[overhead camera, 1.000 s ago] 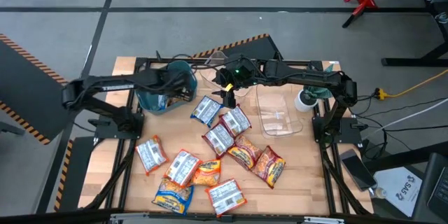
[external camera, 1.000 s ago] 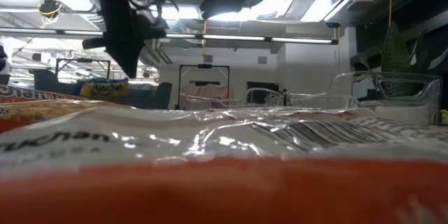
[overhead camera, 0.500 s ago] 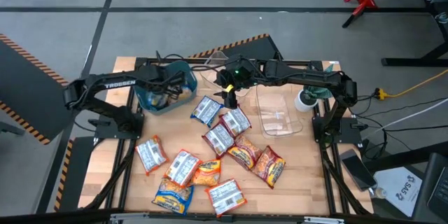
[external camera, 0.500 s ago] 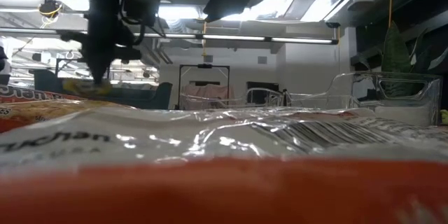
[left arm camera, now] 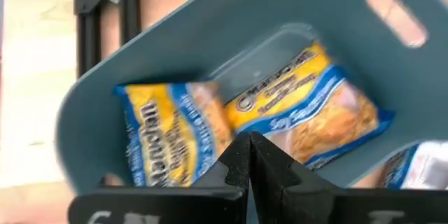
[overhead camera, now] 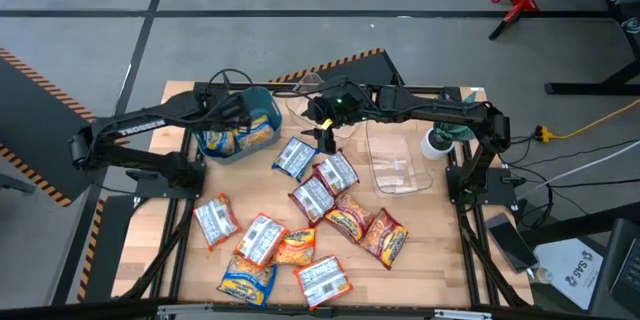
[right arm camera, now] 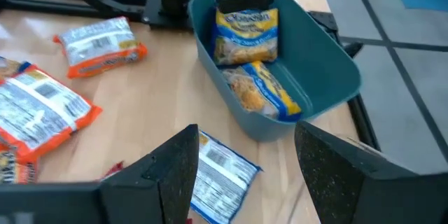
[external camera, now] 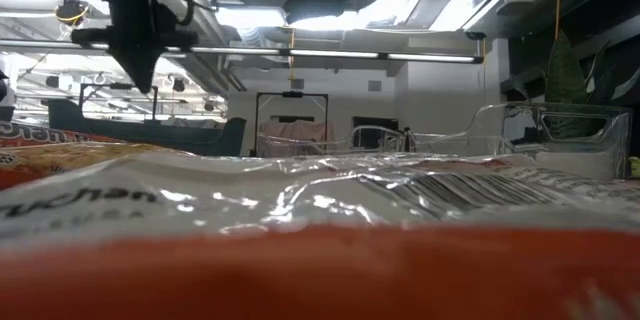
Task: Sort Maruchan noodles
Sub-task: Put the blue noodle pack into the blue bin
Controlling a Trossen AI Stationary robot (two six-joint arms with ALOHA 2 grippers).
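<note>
Worktop: wooden, framed in dark rails, carrying the whole lot.
Teal bin: stood at about 10 o'clock on the worktop; the left wrist view looked straight into it.
Blue-yellow packets: two lay side by side on the bin floor, with a corner of a third at the edge of the left wrist view; this colour appeared to be what the bin collects.
Clear container: lay at about 2 o'clock, no packet visible in it.
Loose packets: roughly ten were spread from the centre toward 6 and 7 o'clock, in orange, red-white and silvery prints, several overlapping.
Blue-yellow packet on the worktop: lay near 7 o'clock, unsorted.
Left end effector: hung directly above the bin, fingers pressed together and empty, clear of the packets below.
Right end effector: hovered over the silvery packet just right of the bin, fingers partly open, nothing between them.
Step in hand: judged to be the end of a drop into the bin on the left side, with the right side poised for a pick.
Next move, right: would call for a descent onto the silvery packet and a close across its crinkly edge.
Next move, left: would call for a lift clear of the bin wall and a reach toward 7 o'clock for the remaining blue-yellow packet.
Progress: early; most packets were unsorted.
</note>
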